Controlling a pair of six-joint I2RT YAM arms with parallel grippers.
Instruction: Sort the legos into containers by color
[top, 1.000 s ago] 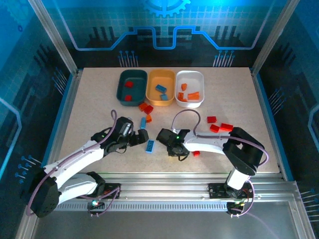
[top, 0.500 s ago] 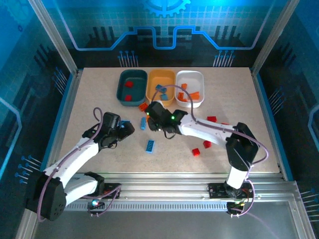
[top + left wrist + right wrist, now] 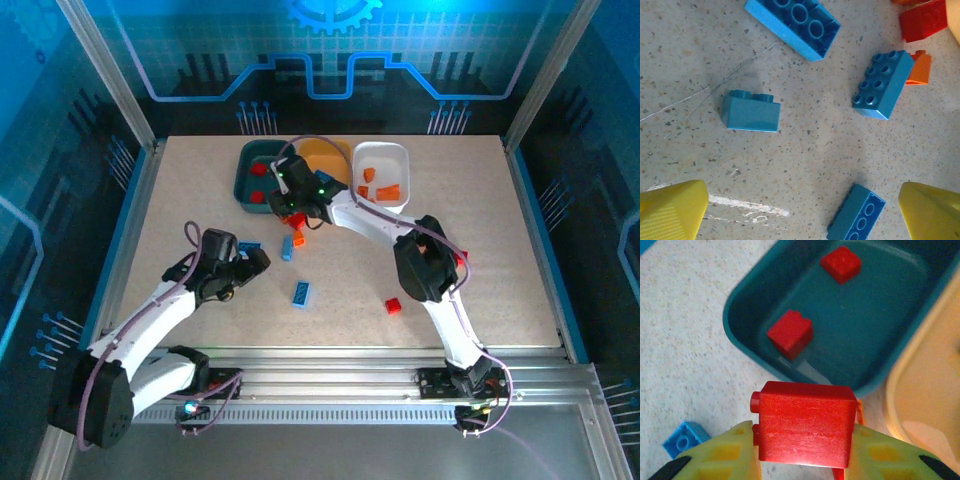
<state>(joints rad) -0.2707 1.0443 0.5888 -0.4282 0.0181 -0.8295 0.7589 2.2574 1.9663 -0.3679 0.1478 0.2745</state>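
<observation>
Top external: high, behind the near table edge, tilted down over the whole speckled beige tabletop (image 3: 500,250). Left wrist: very close, straight down on light blue plastic bricks (image 3: 751,111). Right wrist: close, down into the dark teal rounded plastic tray (image 3: 735,315). Overhead view shares that tray (image 3: 245,180).

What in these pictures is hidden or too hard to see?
Top view: the right arm covers much of the yellow tray, hiding what lies in it.
Right wrist view: the red brick held in the right pincer blocks the table beneath it; the yellow tray runs off the right edge.
Left wrist view: the bottom edge cuts off one blue brick.
</observation>
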